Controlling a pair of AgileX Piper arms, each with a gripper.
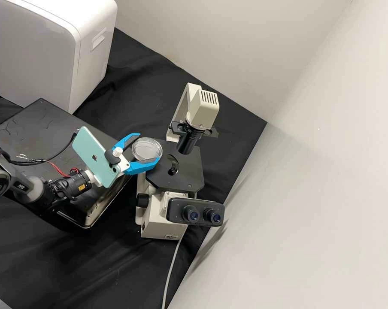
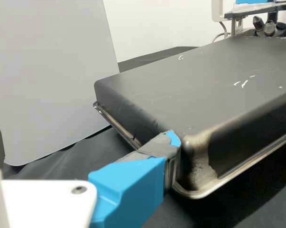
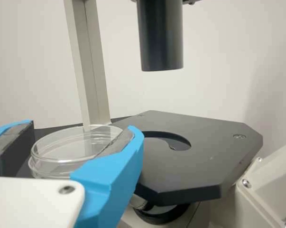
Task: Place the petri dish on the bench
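Nearest on bench, black cloth all over: grey cable trailing from microscope base toward the front edge. Just behind that, twin eyepieces facing front, dark lenses.

Left of microscope, dark arm lying low from the left edge across near corner of tray, red and black wires along it, mint-green phone at the wrist. Matches right wrist view, so right arm.

At its tip, right gripper clenched on dish: one blue finger on each side of the rim, dish clear, round, upright. Holds dish at left corner of stage, just beside the stage opening. Resting on stage or lifted off it: cannot tell. Not on bench yet.

By tray, left gripper released, fingers wide apart, nothing between them but cloth. One finger right at tray's rounded corner; touching or a hair off, cannot tell. Tray upside down, dark metal, scuffed, a few white flecks on top, rim down on the cloth.

Past dish, black tube pointing straight down over stage, clear of it, hung under beige lamp head on a slanted beige post.

Farthest back, white box at bench's far left, just behind tray, rounded corners, recessed handle on its side. Pale wall behind and along the right of bench.
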